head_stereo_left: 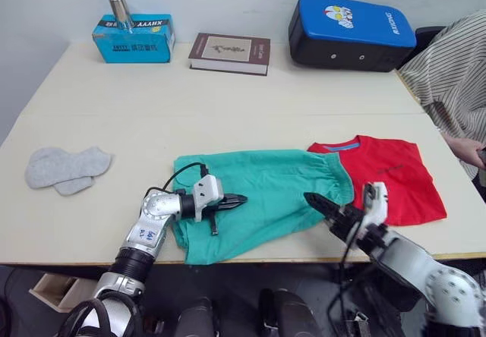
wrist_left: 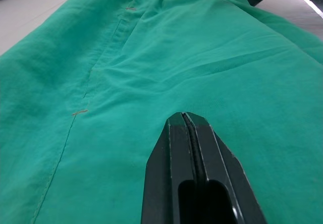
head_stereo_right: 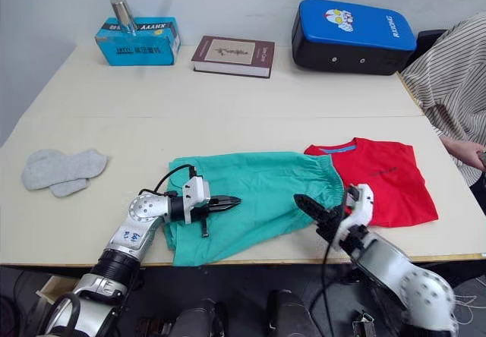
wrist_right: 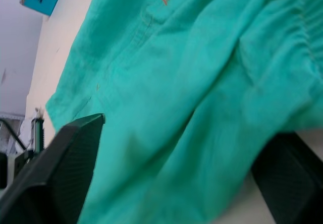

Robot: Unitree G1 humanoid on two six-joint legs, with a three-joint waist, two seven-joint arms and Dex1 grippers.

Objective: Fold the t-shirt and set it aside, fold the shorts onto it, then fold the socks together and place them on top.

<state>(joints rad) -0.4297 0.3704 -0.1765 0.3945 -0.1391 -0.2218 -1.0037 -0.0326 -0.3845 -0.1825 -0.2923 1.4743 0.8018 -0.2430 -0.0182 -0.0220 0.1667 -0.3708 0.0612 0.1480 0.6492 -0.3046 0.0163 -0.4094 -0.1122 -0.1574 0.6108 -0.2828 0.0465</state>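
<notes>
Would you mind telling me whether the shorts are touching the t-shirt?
Touching. In the left eye view, the waistband end of the shorts lies over the near-left corner of the t-shirt, hiding part of the red with no table between them.

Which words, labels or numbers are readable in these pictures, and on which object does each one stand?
"AAHNX" as it reads, seemingly upside down: teal tissue box.
Side lettering on the blue and black case: too blurred to read.
Cover of the brown book: too small.
Chest print on the t-shirt: too small.

Silver-and-white arms with black cuffs, looped black cables, black two-finger grippers; left forearm (head_stereo_left: pixel 144 237) perhaps blue-labelled.
</notes>
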